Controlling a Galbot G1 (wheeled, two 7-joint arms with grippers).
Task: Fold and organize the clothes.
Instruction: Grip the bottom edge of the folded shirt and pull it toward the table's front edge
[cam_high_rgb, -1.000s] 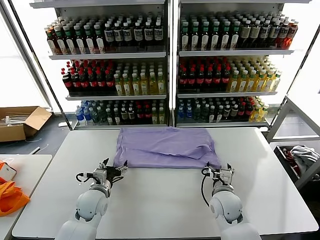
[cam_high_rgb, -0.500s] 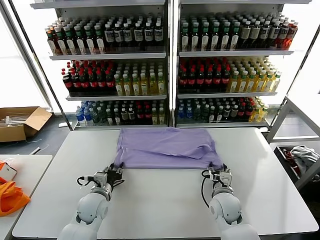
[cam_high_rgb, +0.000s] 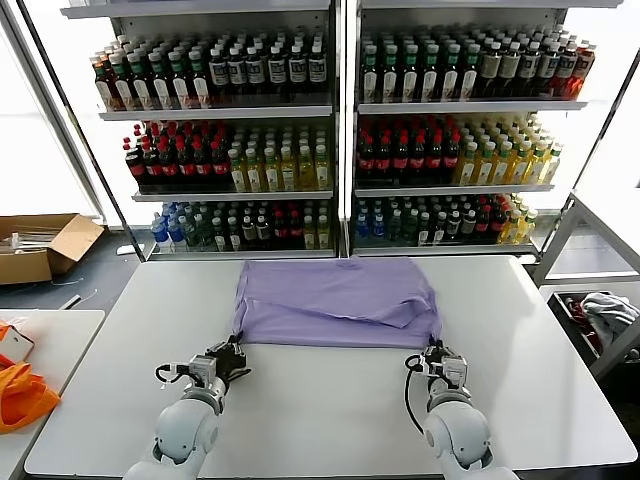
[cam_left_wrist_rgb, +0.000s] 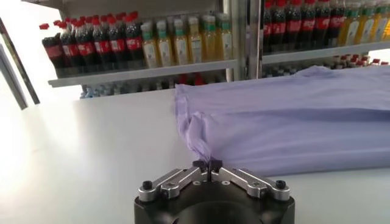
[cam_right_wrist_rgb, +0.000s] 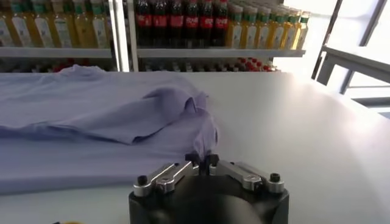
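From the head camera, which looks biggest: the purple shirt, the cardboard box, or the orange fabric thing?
1. Lavender t-shirt, clearly largest.
2. Cardboard box.
3. Orange fabric item, though it is cut off at the edge and sits nearer the camera, so its rank against the box is unsure.

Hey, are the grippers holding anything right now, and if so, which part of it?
Both hold the t-shirt. The left gripper pinches its near left corner and the right gripper its near right corner, jaws shut on the fabric.
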